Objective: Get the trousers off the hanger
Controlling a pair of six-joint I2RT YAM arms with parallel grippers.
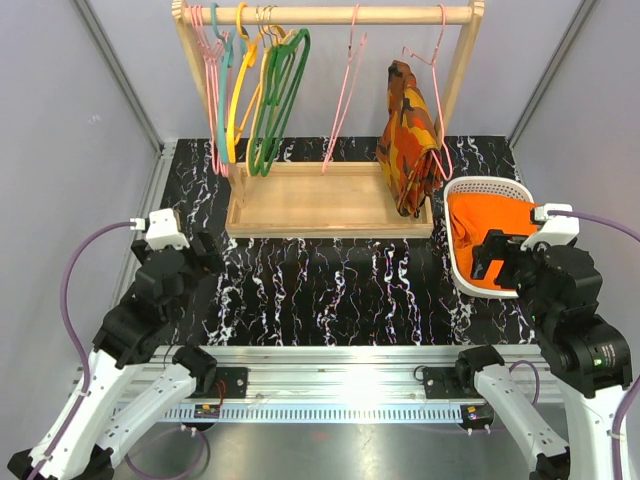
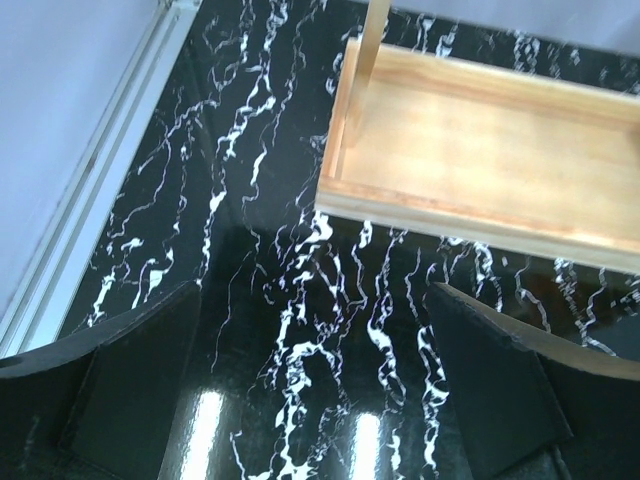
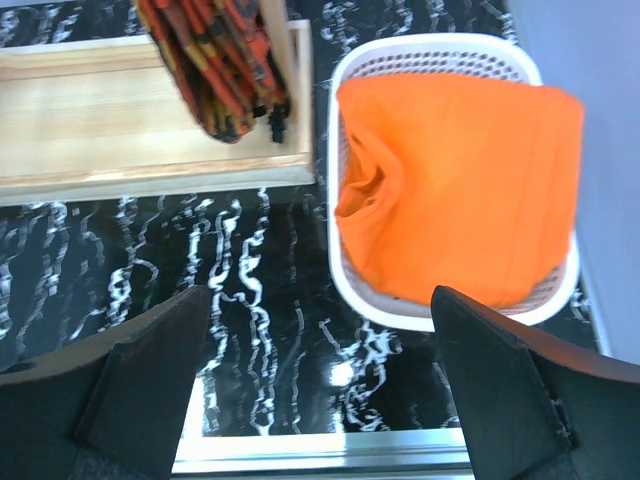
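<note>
Plain bright-orange cloth trousers (image 1: 487,225) are off the rack. They lie crumpled in a white perforated plastic basket (image 1: 487,183) at the right edge of the black white-veined marble tabletop (image 1: 320,290), filling most of it w/ folds bunched on the basket's left side.

Thin pale-pink wire hanger (image 1: 343,105) hangs bare from the top rail of the light wooden rack (image 1: 330,14), btwn the green hangers (image 1: 280,100) and an orange-red-yellow camouflage garment (image 1: 408,140). The rack's tray base sits along the tabletop's far edge, approx ctr. The camo garment hangs at the rail's right end on another pink hanger, its lower end down in the tray's right corner, just beside the basket.

Right gripper (image 1: 495,255) is over the basket's near part w/ its pincer spread wide and gripping nothing. In the wrist view both black fingers (image 3: 150,380) frame the basket's near rim and bare tabletop. It doesn't touch the cloth.

Left gripper (image 1: 205,255) is nr the tabletop's left edge, in front of the tray's left corner. Its pincer is also spread wide and empty, w/ only marble btwn the fingers.
</note>
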